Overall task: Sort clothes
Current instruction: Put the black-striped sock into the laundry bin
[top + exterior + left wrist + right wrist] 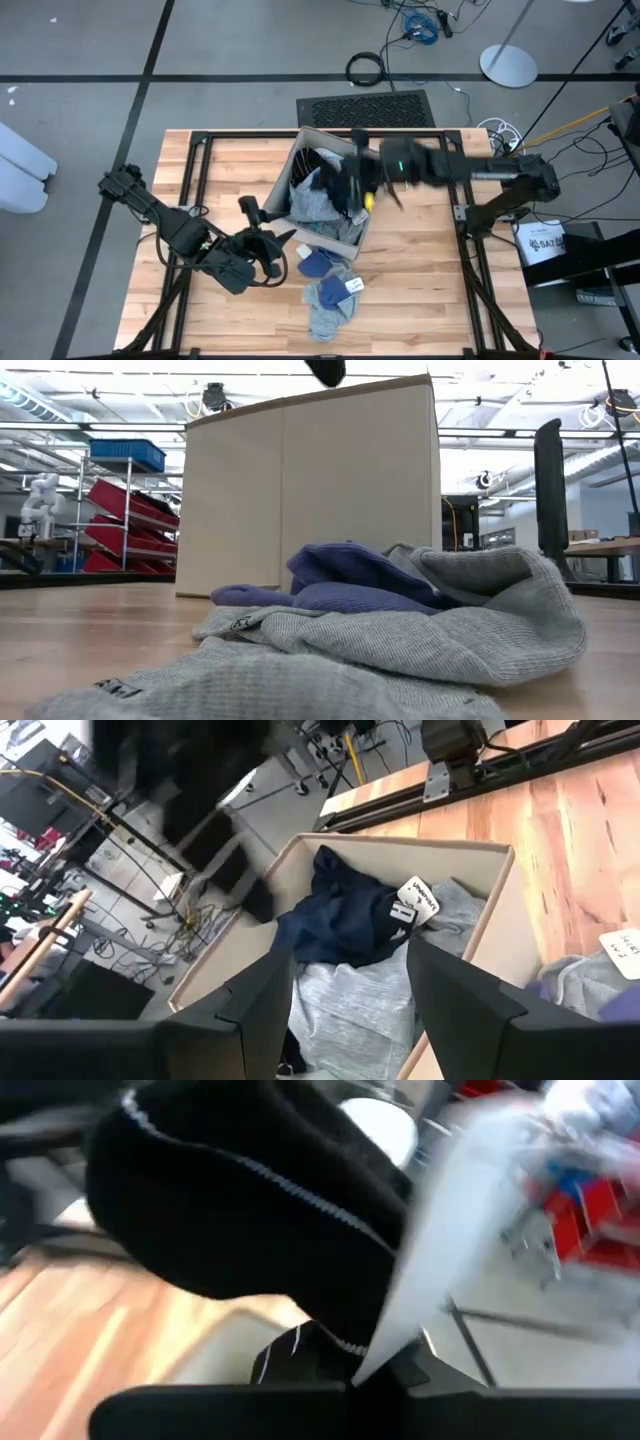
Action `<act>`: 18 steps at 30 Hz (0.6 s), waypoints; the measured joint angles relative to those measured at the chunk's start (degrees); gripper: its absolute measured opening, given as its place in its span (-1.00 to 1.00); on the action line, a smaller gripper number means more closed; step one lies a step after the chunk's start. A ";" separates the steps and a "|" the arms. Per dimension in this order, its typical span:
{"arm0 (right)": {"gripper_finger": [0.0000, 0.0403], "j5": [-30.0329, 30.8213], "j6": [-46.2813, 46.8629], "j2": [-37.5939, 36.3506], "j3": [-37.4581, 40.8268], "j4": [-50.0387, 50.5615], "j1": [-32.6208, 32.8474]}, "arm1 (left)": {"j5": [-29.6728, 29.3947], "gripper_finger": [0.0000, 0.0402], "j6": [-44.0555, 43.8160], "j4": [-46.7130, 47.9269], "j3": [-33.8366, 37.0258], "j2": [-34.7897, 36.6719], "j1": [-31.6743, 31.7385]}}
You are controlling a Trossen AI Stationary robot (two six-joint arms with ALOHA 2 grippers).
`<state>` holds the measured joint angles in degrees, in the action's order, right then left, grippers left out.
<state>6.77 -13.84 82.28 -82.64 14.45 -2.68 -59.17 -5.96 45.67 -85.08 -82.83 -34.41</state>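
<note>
A beige fabric box (300, 150) sits near the middle of the wooden table (420, 270), tilted, with clothes heaped inside: a grey top (350, 1000) underneath and a dark navy piece (340, 915) bunched on it, with a white tag (412, 905) lying on the folds. In front of the box on the table lies another soft pile, a grey knit garment (400, 650) with a purple-blue piece (350, 580) rumpled on top of it; from above, that pile (330, 295) spreads from the box's near wall toward the table's front edge.

The right arm reaches in from the right side across the box, its gripper (352, 180) over the box's opening. Its wrist camera shows a black sock with a thin white stripe (250, 1210) hanging right at the fingers, so it looks pinched on that sock.

The left arm is held high over the table to the left of the box, its gripper (270, 240) pointing at the box's near corner. Its two dark fingers (455, 985) stand apart with nothing between them.
</note>
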 joint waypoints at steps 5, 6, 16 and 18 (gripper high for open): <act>-1.00 -6.62 10.78 5.41 -0.04 -0.63 -12.86 | 0.09 0.03 -0.13 -0.04 0.00 0.05 0.00; -1.00 -7.04 12.21 6.83 0.00 -0.12 -14.36 | 0.14 0.03 -0.14 -0.04 0.00 0.05 0.00; -0.91 -11.65 16.41 17.24 0.03 2.79 -17.19 | 0.41 0.03 0.03 -0.09 0.00 0.05 0.00; -0.84 -11.67 16.91 18.31 0.03 3.67 -16.96 | 0.41 0.03 0.01 -0.11 0.00 0.05 0.00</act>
<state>-4.91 3.07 100.59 -82.61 18.13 -19.64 -58.76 -5.95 45.56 -85.08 -82.78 -34.41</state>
